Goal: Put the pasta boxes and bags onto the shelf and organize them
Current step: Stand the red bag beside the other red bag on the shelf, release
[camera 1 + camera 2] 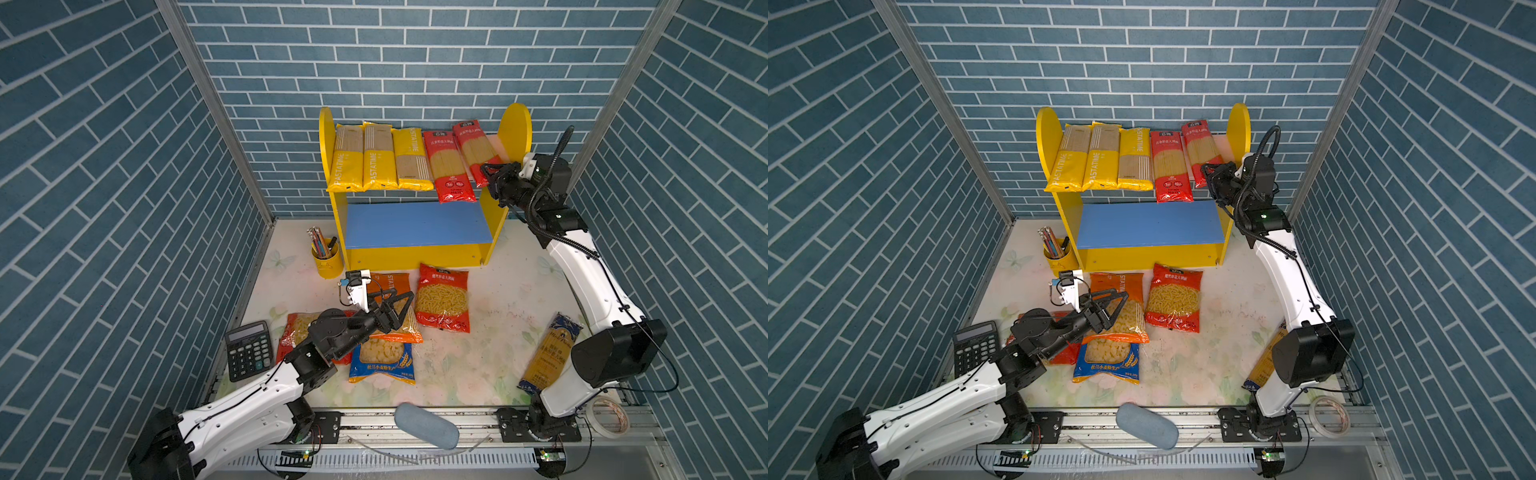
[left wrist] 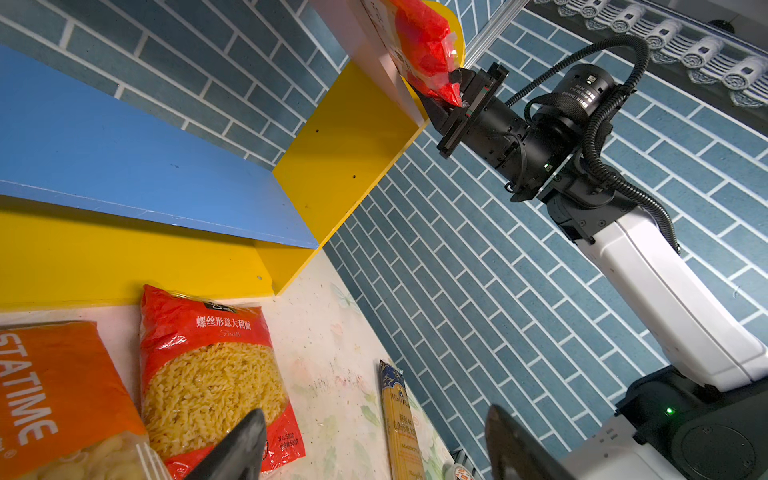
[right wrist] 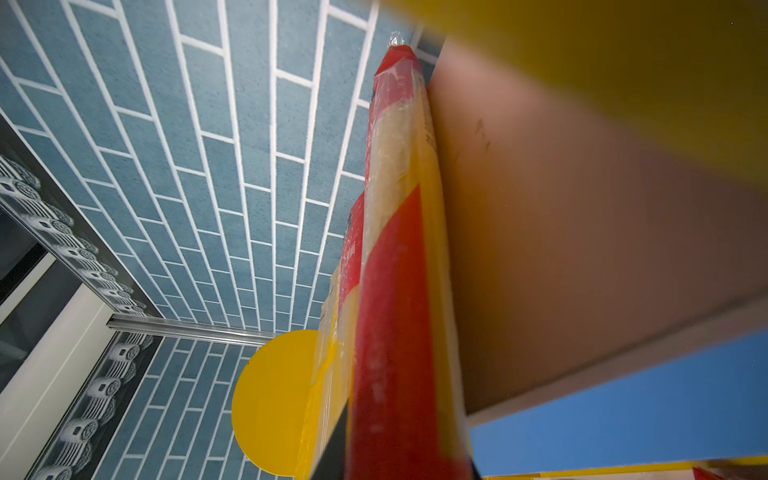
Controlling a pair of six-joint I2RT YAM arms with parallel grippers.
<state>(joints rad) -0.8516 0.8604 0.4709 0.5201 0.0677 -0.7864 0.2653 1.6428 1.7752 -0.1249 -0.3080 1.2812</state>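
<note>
The right hand (image 1: 490, 173) is closed on the near end of the rightmost red spaghetti pack (image 1: 473, 147), and the left wrist view shows the crinkled plastic tail bunched between its jaws. That pack lies on the pink upper board (image 1: 497, 145) of the shelf (image 1: 327, 137), just beside the round-topped yellow side panel. Next to it on the same board lie a second red spaghetti pack (image 1: 449, 166) and three long yellow PASTATIME packs (image 1: 378, 160), all lengthwise, with their near ends overhanging the front edge above the blue lower board (image 1: 415, 224).

The left hand (image 1: 405, 304) is spread wide and holds nothing, above the orange macaroni bag (image 1: 392, 280) on the floral tabletop (image 1: 498, 299). Around it lie a glossy red fusilli bag (image 1: 442, 299), a blue macaroni bag (image 1: 382, 359) and, well apart, a dark-blue spaghetti pack (image 1: 548, 353). A yellow pencil cup (image 1: 327, 262) full of coloured pencils stands just beside the shelf
</note>
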